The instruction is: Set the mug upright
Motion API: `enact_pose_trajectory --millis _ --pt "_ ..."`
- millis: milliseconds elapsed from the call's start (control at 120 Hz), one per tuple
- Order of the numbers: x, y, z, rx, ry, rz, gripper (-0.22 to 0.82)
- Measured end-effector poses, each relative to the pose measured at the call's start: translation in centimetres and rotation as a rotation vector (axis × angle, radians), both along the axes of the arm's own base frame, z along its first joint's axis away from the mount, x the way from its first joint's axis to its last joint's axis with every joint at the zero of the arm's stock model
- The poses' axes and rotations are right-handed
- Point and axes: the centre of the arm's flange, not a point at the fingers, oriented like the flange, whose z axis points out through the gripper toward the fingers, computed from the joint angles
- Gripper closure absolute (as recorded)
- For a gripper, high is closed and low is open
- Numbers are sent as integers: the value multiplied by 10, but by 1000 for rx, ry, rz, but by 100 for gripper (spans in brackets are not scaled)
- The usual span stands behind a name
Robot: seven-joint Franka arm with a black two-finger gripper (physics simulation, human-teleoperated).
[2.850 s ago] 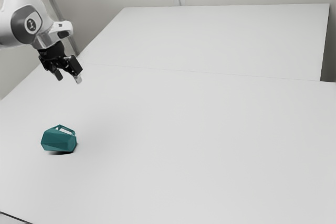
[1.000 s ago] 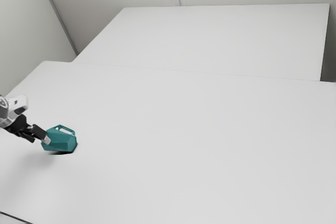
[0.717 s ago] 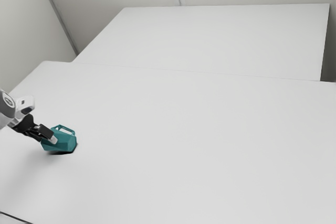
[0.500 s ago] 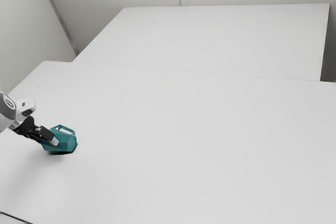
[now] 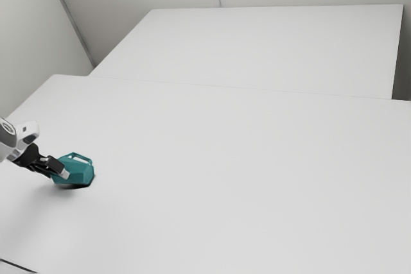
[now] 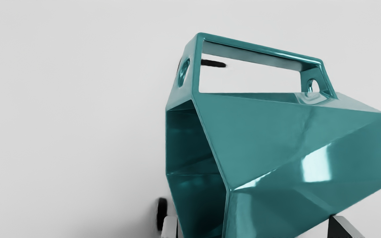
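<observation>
Spreading white and broad, the table [image 5: 225, 178] runs across the exterior view, where the arm [image 5: 9, 140] comes in at that view's left. Near it the mug [image 5: 82, 171] lies on its side on the table, glossy teal and cut in flat facets. The black gripper [image 5: 58, 172] is at the mug, its fingers spread open around part of the body. An angular handle [image 6: 260, 50] bridges one side. The wrist view shows the dark hollow mouth [image 6: 193, 148] and a hole in each handle end; the exterior view shows a dark shadow [image 5: 77, 187] beneath.
</observation>
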Motion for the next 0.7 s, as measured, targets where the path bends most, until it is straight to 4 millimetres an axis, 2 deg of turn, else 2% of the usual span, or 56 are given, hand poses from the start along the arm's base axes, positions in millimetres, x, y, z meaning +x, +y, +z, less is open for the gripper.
enact_pose_trajectory --millis 333,467,700 --pt "19 -22 1 -3 -13 -56 24" --pt "30 -29 10 11 -31 -83 34" --pt "54 -44 34 35 -75 -127 58"
